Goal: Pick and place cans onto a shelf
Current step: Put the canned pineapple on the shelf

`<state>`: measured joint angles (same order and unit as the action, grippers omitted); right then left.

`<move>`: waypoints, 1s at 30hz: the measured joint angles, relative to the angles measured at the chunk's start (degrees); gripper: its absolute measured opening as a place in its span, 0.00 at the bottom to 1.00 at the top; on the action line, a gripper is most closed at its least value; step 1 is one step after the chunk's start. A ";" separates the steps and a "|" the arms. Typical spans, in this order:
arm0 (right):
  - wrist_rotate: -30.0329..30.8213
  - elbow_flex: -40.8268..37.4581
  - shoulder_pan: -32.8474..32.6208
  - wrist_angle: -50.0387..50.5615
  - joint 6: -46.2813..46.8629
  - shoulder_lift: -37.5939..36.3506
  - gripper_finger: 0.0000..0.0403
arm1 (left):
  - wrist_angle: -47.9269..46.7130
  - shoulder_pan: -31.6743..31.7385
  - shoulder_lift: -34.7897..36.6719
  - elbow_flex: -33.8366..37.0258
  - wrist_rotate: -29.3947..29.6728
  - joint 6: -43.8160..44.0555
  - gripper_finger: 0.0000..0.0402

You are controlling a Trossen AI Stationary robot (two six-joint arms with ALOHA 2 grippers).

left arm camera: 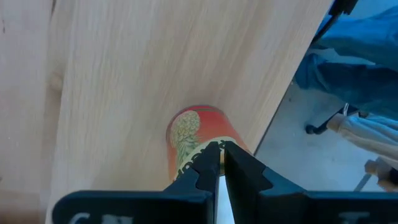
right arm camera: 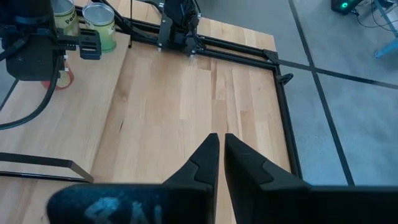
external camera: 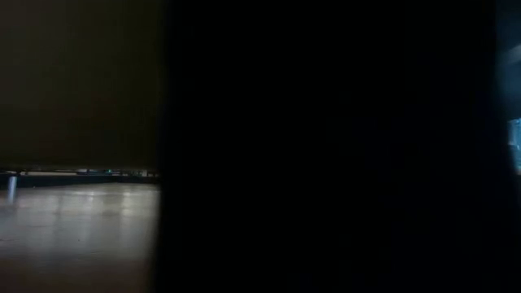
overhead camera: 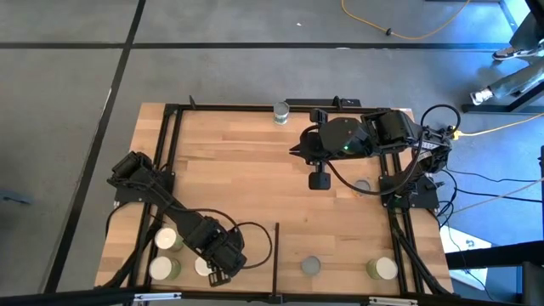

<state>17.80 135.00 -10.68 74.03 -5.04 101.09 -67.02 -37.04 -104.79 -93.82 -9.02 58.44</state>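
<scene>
A red can [left arm camera: 200, 134] with a pale label stands upright on the pale wood shelf [overhead camera: 238, 170] near its front left corner. My left gripper [left arm camera: 221, 149] points down at it, shut, with its fingertips over the can's top edge. The fingers hide the can's top. Two olive-green cans [overhead camera: 166, 240] [overhead camera: 161, 269] stand just left of it. My right gripper [right arm camera: 221, 142] hangs shut and with nothing in it, high over the middle of the table. My left gripper comes at the red can from above, its shut fingertips [left arm camera: 208, 158] at the can's top rim [left arm camera: 205, 144]. The fingers themselves cover that place, so I cannot tell whether they touch it. The can stands upright with its base on the wood.
A thin black divider strip [overhead camera: 276, 255] runs in from the front edge. Right of it stand a grey-topped can [overhead camera: 311, 266] and an olive can [overhead camera: 381, 269]. Another can [overhead camera: 281, 112] is at the far rail, and one [overhead camera: 363, 184] shows beside the right arm. Black rails [overhead camera: 174, 144] edge the wood.
</scene>
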 joint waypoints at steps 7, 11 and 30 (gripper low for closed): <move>0.00 0.00 0.00 -0.01 0.00 0.01 0.07 | -0.03 -0.93 0.00 -0.01 -1.10 1.44 0.04; -0.01 0.00 0.00 -0.01 0.00 0.01 0.07 | -0.79 -1.58 0.00 -0.02 -1.22 2.54 0.04; 0.00 0.00 0.02 -0.03 0.20 0.00 0.07 | -4.47 -5.07 0.00 -0.09 -0.40 5.49 0.04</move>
<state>17.80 135.00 -10.66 74.00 -4.84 101.10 -71.49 -42.11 -104.79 -93.91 -9.41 63.94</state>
